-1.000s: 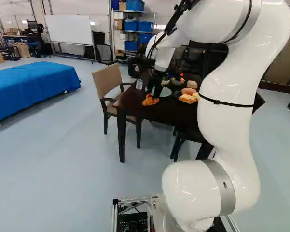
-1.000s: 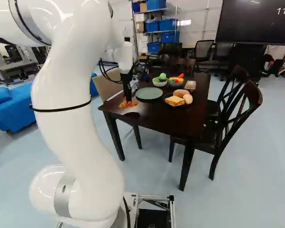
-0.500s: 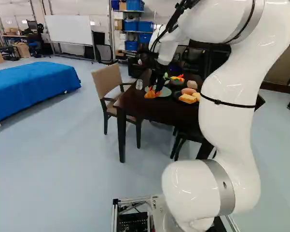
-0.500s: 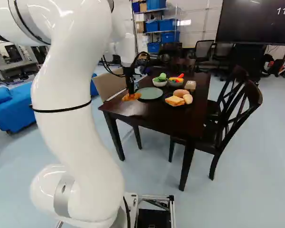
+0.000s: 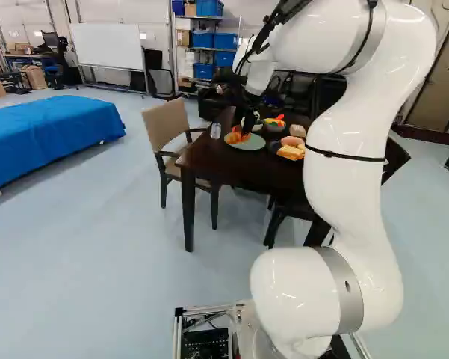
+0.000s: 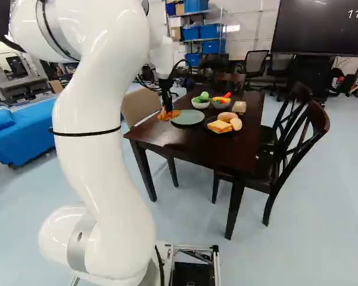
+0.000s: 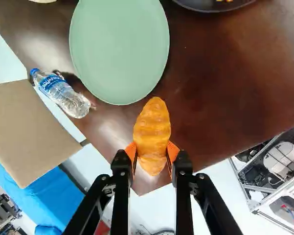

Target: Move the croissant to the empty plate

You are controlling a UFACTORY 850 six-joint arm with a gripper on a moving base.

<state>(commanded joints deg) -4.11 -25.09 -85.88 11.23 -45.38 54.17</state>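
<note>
Pinching the croissant (image 7: 152, 128) near one end, the hand (image 7: 151, 151) has it above the surface (image 7: 225, 93), close to the green plate (image 7: 120, 49); squeezing both sides should stop it falling on the way.

In the left base view the white arm (image 5: 347, 176) rises from five o'clock, bends between one and two — its black gripper (image 5: 246, 129) hanging tips down, nearer centre toward twelve. Both orange pads (image 7: 173, 152) press inward — gripping, fingers held apart.

Bottle (image 7: 61, 93) beside plate (image 7: 120, 49) on table (image 7: 225, 73)
</note>
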